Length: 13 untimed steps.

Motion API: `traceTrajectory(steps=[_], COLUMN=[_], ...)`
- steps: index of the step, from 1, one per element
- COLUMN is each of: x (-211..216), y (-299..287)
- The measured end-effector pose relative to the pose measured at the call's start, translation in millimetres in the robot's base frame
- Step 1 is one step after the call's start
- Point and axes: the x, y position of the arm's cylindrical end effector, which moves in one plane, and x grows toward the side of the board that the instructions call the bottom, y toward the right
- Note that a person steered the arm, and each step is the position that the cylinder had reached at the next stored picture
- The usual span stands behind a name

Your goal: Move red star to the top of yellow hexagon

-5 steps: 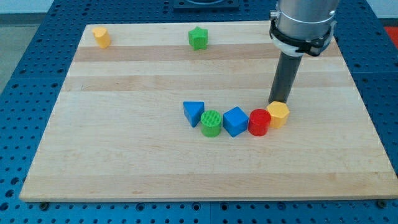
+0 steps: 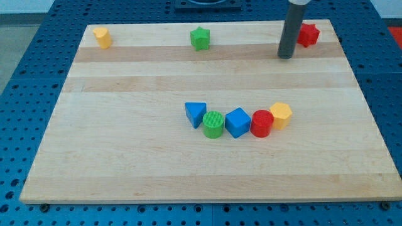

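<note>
The red star [image 2: 308, 34] is sitting at the view's top right corner of the wooden board [image 2: 125, 163], partly hidden on its left side by the dark rod. My tip [image 2: 286, 56] is resting on the board just beside the star, at its lower left; whether it is touching the star cannot be told. The arm is carrying no gripper, so nothing is being grasped.

The yellow hexagon [image 2: 281, 115] is lying well below the star, toward the board's middle right. It is closing the right end of a curved row, touching the red cylinder [image 2: 261, 123]; further left are sitting the blue cube [image 2: 238, 122], the green cylinder [image 2: 213, 124] and the blue triangle [image 2: 195, 113]. Along the top edge, the green star [image 2: 200, 38] is standing near the middle and a yellow block [image 2: 102, 37] near the left corner.
</note>
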Motion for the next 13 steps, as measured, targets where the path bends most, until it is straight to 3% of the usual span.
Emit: traceTrajectory(steps=[6, 10, 13], x=[-11.6, -97.4, -81.7], y=[90.1, 90.5, 90.4])
